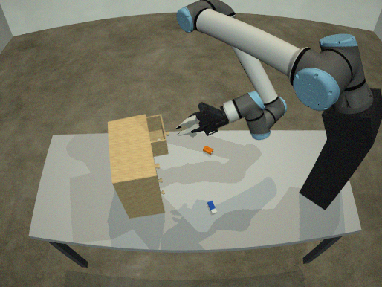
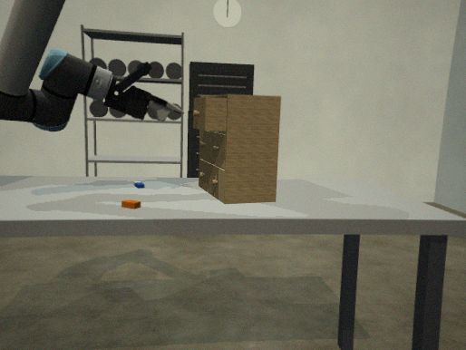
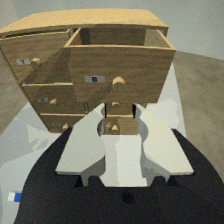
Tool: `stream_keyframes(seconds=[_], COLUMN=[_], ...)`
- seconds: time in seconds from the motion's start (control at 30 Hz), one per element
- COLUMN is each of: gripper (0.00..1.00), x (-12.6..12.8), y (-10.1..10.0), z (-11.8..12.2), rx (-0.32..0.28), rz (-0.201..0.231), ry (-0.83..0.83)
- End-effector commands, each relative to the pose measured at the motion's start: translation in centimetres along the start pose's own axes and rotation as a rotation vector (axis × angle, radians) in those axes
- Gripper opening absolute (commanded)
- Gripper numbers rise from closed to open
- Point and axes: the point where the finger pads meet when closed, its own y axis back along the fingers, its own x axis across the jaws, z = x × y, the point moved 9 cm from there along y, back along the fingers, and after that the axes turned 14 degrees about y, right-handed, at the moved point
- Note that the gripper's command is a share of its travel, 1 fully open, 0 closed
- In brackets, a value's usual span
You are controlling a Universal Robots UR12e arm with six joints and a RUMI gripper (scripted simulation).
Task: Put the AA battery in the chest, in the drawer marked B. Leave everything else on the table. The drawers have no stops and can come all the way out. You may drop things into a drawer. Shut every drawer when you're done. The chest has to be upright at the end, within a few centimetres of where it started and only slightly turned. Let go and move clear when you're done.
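Note:
The wooden chest (image 1: 130,149) (image 2: 254,150) (image 3: 115,19) stands upright on the table. Its top drawer marked B (image 1: 160,148) (image 2: 215,114) (image 3: 135,65) is pulled well out. A small pale spot shows inside drawer B in the top view; I cannot tell whether it is the AA battery. No battery shows on the table. My gripper (image 1: 177,131) (image 2: 182,112) (image 3: 119,104) is partly open, with nothing between its fingers. It hangs in front of drawer B, a little away from the knob (image 3: 118,82), touching nothing.
An orange block (image 1: 208,150) (image 2: 131,204) lies in front of the chest. A blue and white eraser (image 1: 212,207) (image 2: 139,185) (image 3: 15,197) lies farther along the table (image 1: 260,234). The top drawer beside B (image 3: 50,55) and the lower drawers look shut.

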Motion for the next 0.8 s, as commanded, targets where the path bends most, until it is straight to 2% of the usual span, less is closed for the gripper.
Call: stream_keyframes(seconds=[0.0,0.77], gripper=[0.20,0.20], x=[0.19,0.16], y=[-1.00,-1.35], z=[-0.04,-0.01], rx=[0.001,0.000], rz=[0.002,0.002], ry=[0.004,0.002])
